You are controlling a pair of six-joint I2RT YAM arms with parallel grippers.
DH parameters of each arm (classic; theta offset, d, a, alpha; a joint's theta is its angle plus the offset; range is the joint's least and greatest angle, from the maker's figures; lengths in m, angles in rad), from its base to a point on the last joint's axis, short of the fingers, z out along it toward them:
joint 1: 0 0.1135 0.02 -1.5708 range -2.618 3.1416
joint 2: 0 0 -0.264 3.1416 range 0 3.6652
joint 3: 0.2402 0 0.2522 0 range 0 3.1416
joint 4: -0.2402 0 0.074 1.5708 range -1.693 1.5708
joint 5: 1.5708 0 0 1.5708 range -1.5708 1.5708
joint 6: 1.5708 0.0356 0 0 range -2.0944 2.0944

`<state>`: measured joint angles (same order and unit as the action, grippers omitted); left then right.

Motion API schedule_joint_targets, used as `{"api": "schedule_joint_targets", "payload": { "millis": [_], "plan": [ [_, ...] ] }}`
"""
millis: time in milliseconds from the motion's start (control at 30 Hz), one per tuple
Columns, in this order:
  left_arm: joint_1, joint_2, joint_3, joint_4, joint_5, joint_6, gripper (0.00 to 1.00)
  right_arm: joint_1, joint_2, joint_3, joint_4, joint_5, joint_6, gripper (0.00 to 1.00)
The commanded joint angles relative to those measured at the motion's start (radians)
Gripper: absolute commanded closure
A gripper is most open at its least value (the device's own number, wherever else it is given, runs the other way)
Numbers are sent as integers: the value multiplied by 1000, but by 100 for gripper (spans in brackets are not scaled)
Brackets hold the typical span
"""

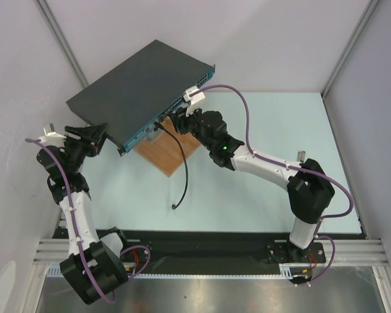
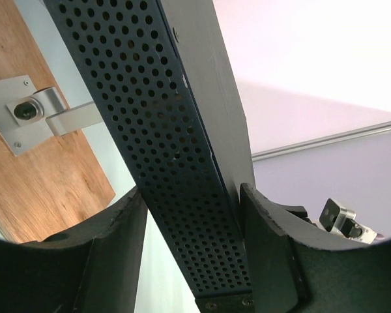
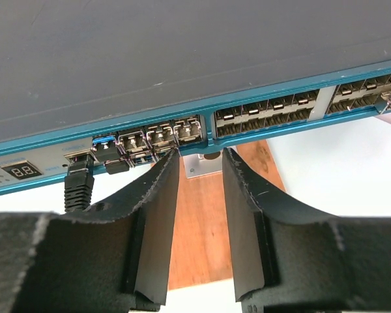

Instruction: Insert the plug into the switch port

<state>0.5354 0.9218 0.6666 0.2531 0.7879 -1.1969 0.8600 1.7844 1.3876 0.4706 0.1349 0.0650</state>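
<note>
The switch point(image 1: 140, 85) lies at the back with its dark grey top up and its teal front face point(image 3: 274, 107) toward the right arm. My left gripper point(image 1: 103, 138) is shut on the switch's left end, and its perforated side point(image 2: 182, 163) runs between the fingers. A black plug point(image 3: 79, 179) sits in a port at the left of the face, just left of my right gripper point(image 3: 201, 156). That gripper is open with nothing between its fingers, and the tips reach almost to the row of ports. The plug's cable point(image 1: 182, 163) trails down over the table.
A brown wooden board point(image 1: 169, 153) with a metal bracket point(image 2: 26, 114) lies under the switch's front edge. The cable's free end point(image 1: 176, 207) rests on the pale teal table point(image 1: 280, 195). Grey walls close in the left, back and right sides.
</note>
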Motion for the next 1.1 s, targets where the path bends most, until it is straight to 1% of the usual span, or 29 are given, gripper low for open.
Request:
{"api": "schedule_joint_targets", "payload": {
  "millis": [0,67,133,200,233,267,300,333,367,400,433,467,500,533,567,600,633,700,733,767,800,833,867,900,933,1000,1033,1067],
  "plan": [
    [-38,-15,-12,23,62,92,100,16,66,11,177,-26,-4,62],
    [-37,-9,1,29,63,92,99,14,24,-22,152,-52,-22,62],
    [-34,2,28,9,66,111,97,4,-3,-35,84,-70,-51,64],
    [-28,14,45,-12,71,128,92,-10,-48,-36,18,-113,-51,65],
    [-23,15,53,-17,80,132,89,-31,-65,-38,-42,-124,-44,65],
    [-17,18,54,-18,83,131,85,-41,-78,-39,-71,-180,-45,64],
    [-12,20,54,-21,85,129,84,-50,-103,-38,-101,-199,-45,62],
    [-8,19,53,-28,86,126,82,-64,-114,-38,-154,-216,-50,59],
    [4,17,50,-29,85,122,77,-73,-123,-39,-180,-240,-60,56],
    [11,15,41,-28,83,106,73,-81,-143,-44,-223,-257,-62,51],
    [29,17,36,-23,86,96,68,-97,-154,-47,-242,-273,-62,48],
    [37,15,33,-17,100,85,58,-105,-163,-51,-259,-296,-62,46],
    [47,14,30,-12,103,79,53,-113,-174,-56,-276,-310,-62,43],
    [55,12,31,-12,111,71,47,-121,-195,-62,-311,-322,-62,38],
    [72,5,33,-17,112,72,35,-136,-206,-65,-325,-339,-62,35],
    [80,0,34,-23,120,72,31,-147,-217,-67,-361,-346,-86,32],
    [99,-8,37,-34,123,72,22,-157,-239,-67,-381,-369,-87,27],
    [121,-14,42,-60,135,80,12,-200,-266,-61,-447,-394,-90,20],
    [145,-15,45,-92,139,91,8,-217,-288,-61,-467,-408,-93,15],
    [161,-21,44,-107,145,94,0,-239,-302,-59,-508,-440,-97,13],
    [175,-26,42,-121,152,97,0,-277,-315,-59,-541,-458,-106,9],
    [205,-31,39,-141,158,102,0,-303,-327,-61,-608,-477,-128,5],
    [215,-37,41,-153,160,109,0,-323,-354,-70,-645,-494,-142,4],
    [225,-53,44,-172,160,121,0,-378,-371,-78,-712,-503,-154,3],
    [242,-64,63,-202,149,156,0,-407,-387,-88,-749,-514,-186,1],
    [250,-81,100,-244,140,209,0,-487,-440,-128,-853,-563,-221,0],
    [248,-81,157,-274,131,280,0,-575,-454,-137,-895,-592,-273,0],
    [248,-81,186,-306,129,319,0,-628,-467,-147,-943,-621,-290,0]
  ]
}}
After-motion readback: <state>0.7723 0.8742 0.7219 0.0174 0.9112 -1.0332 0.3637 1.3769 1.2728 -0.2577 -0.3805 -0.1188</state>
